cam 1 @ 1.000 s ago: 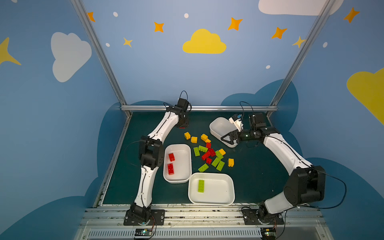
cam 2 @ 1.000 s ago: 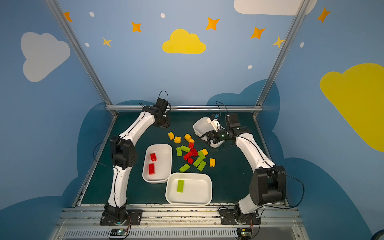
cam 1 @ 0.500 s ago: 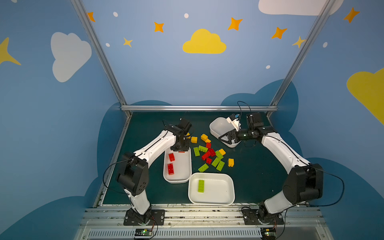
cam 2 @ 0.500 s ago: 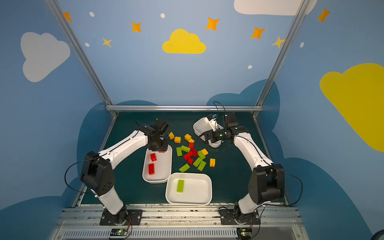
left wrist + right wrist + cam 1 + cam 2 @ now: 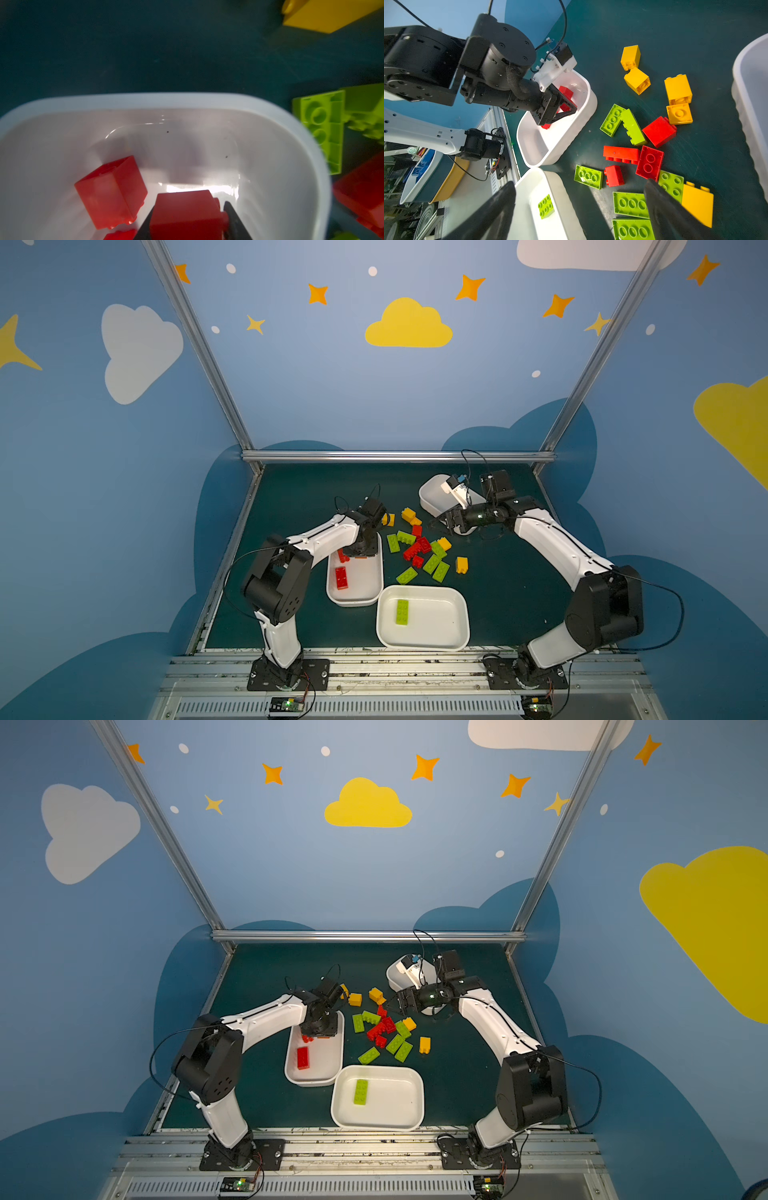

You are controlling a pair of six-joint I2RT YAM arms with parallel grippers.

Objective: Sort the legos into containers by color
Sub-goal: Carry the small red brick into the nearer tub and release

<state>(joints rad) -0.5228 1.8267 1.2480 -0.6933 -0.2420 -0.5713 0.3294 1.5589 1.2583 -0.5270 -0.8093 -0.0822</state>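
Light, rigid and slick, the small red studded plastic brick (image 5: 182, 205) is pinched across its flat sides by the left gripper (image 5: 188, 226); the right gripper (image 5: 579, 185) gapes wide, empty.

Place: a robot lab cell, dressed like a playroom.
Walls: blue panels (image 5: 374, 398) with painted clouds (image 5: 408, 325) and stars (image 5: 318, 293).
Frame: aluminium posts (image 5: 201, 348) and a crossbar (image 5: 395, 456).
Mounts: left arm (image 5: 324, 533) and right arm (image 5: 548, 539) bolted to a slotted rail (image 5: 395, 668) at the desk (image 5: 299, 489) edge.
Beyond: storage bins (image 5: 421, 176) outside the cell.
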